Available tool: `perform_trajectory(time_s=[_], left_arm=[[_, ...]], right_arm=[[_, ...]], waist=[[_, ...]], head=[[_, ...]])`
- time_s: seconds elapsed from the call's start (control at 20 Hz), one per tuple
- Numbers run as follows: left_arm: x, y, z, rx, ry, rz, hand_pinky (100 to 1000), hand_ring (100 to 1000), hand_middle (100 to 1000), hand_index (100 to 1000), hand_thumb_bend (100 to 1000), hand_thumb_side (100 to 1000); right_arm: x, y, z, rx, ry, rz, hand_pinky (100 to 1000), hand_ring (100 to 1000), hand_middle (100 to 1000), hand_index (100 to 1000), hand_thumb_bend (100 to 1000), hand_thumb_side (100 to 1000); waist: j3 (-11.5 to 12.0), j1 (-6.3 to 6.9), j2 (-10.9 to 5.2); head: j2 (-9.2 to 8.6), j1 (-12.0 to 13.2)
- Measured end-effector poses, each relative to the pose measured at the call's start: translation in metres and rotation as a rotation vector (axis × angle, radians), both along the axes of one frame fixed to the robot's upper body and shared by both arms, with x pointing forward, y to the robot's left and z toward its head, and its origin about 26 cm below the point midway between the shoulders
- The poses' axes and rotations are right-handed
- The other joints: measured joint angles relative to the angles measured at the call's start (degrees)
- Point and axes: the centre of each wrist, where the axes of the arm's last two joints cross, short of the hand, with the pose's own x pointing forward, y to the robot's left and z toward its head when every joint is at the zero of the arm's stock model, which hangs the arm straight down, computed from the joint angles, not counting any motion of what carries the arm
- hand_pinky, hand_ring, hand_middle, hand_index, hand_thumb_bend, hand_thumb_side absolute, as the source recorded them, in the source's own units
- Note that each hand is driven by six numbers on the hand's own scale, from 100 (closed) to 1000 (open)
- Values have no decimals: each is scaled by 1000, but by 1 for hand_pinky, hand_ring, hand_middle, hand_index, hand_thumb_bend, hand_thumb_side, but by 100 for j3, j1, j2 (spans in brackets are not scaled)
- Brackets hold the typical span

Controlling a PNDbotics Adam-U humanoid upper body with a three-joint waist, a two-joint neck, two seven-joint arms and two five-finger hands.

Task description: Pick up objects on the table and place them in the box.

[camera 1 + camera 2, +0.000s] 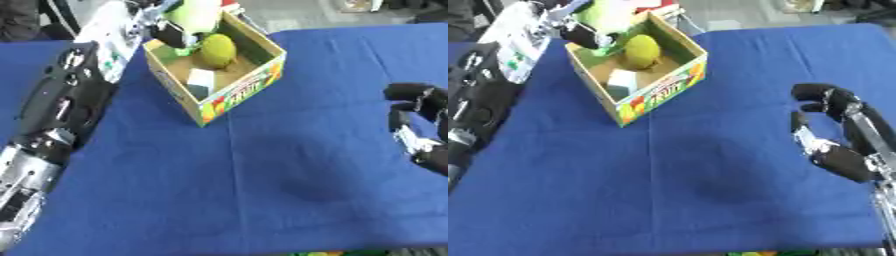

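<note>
Blue-covered tabletop (289,165) seen from above, with an open cardboard box (241,90) standing on its far left part, turned corner-on to the viewer. The box has dark green inner walls and an outer front face printed in green, red and yellow with fruit lettering. Inside it lie a yellow-green rounded object (218,50), resting against the far inner wall, and a small white angular object (201,80) on the box floor nearer the front corner. The left arm (61,110), black with silver sections, runs from the lower left edge up to the box; the left hand (171,32) is at the box's far left rim, its fingers closed around a pale green and white object (194,15) held just above the opening, beside the yellow-green object. The shape of this held object cannot be made out beyond its colours. The right hand (837,135) shows at the right edge, raised over the bare cloth well apart from the box, its fingers (815,92) curled inward and enclosing nothing. The cloth between box and right hand carries only a faint shadow.
</note>
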Motion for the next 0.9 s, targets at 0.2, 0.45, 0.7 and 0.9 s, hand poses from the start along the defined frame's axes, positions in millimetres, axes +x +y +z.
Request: perform_trajectory(time_s=[0.2,0.45,0.7,0.9], left_arm=[[4,-2,-18,19,36,6,689,668,727,831,542,329],[5,10,-39,-5,84,39,723,736,795,849,641,517],[-5,24,-37,-97,84,13,684,691,744,831,561,559],[-31,39,-21,-292,-12,-35,630,627,653,783,450,472]], right_arm=[[0,0,0,0,1,0,783,831,768,849,100,461],[0,0,0,0,1,0,783,831,768,849,100,467],[0,0,0,1,0,-1,783,831,768,849,100,471],[0,0,0,2,0,-3,783,831,767,849,100,476]], waist=[[-2,8,7],[45,34,33],[102,34,39],[211,34,68]], head=[[-3,-7],[-21,-64],[-53,-117],[-55,-131]])
